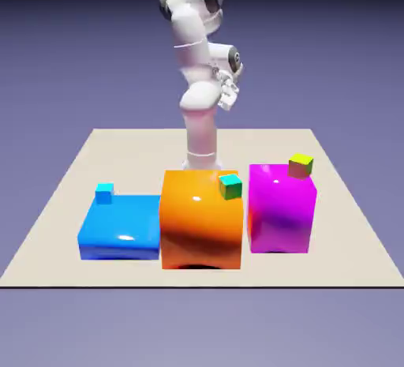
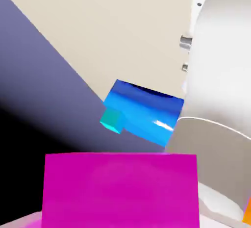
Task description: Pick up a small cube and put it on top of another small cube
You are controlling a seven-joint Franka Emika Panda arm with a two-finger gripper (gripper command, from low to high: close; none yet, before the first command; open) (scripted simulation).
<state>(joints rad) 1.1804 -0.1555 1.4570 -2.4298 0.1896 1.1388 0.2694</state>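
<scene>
one small magenta cube (image 2: 120,190) is pinched in the gripper (image 1: 227,99), high toward the bench's (image 1: 118,152) robot-side edge. the cyan cube (image 1: 104,193), green cube (image 1: 230,187) and yellow cube (image 1: 300,166) lie lower, toward the opposite edge, so the move likely goes outward, then down.
</scene>
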